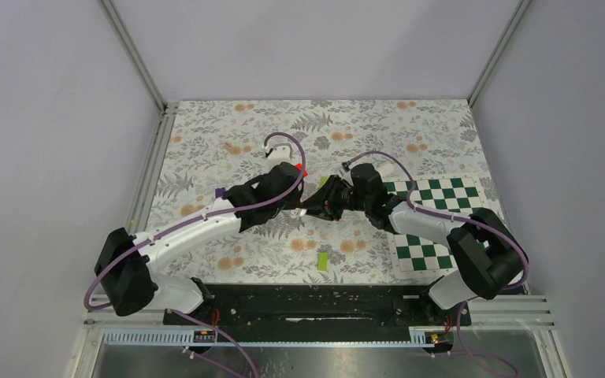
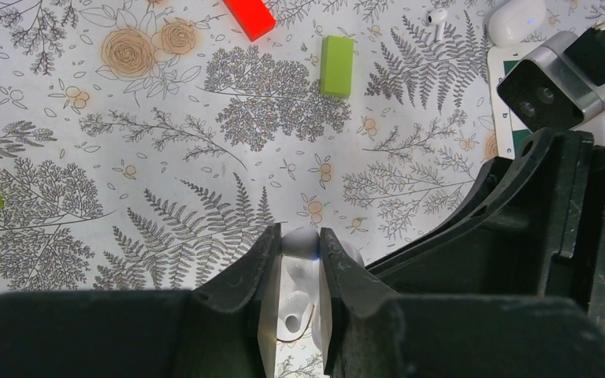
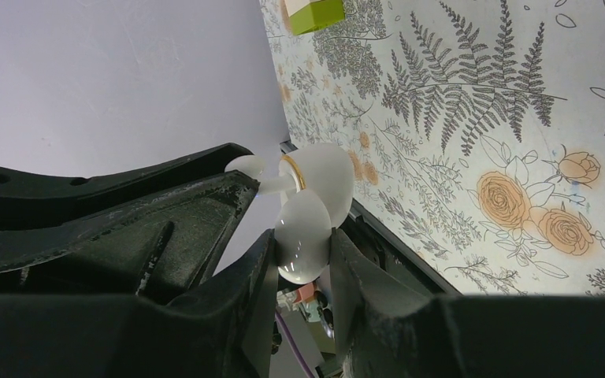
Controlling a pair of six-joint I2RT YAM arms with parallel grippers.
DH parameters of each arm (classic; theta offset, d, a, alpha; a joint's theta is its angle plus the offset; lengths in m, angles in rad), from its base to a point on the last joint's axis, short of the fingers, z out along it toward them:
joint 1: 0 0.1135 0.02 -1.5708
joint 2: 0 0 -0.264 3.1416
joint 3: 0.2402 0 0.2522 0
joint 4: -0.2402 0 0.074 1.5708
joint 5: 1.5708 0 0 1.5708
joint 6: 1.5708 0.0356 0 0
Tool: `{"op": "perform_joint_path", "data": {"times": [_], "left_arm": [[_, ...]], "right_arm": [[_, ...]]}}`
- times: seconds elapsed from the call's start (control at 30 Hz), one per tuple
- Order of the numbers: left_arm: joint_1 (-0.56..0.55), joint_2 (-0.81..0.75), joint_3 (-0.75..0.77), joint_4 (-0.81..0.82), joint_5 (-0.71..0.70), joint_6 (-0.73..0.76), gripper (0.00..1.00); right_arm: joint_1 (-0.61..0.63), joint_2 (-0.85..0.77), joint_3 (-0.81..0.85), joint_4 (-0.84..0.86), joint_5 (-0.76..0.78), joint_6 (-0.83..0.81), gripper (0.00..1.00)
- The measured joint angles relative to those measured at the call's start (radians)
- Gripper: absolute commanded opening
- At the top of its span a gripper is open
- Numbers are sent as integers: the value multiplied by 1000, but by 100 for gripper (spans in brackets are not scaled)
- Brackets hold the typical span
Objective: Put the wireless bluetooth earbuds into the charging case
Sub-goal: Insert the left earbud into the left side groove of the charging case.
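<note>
- While both arms meet mid-table, your left gripper (image 2: 299,236) pinches narrow on one small white earbud (image 3: 323,177) and right gripper holds the open white charging case, by my read.
- Another white object lies on the table (image 2: 165,157) fwd-right of left gripper, second earbud (image 2: 437,20) just beside it; right arm prob nearer.

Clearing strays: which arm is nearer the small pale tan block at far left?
Left. The left arm passes just right of the small pale tan block; the right arm lies past centre, over the checkered mat.
</note>
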Motion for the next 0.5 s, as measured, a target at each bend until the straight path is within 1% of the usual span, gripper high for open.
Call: {"op": "perform_joint_path", "data": {"times": [0.13, 0.5], "left_arm": [[-5, -19, -30, 22, -4, 0, 7], [-19, -28, -43, 42, -21, 22, 8]], "right_arm": [[0, -1, 0, 0, -5, 3, 0], [1, -1, 0, 0, -6, 11, 0]]}}
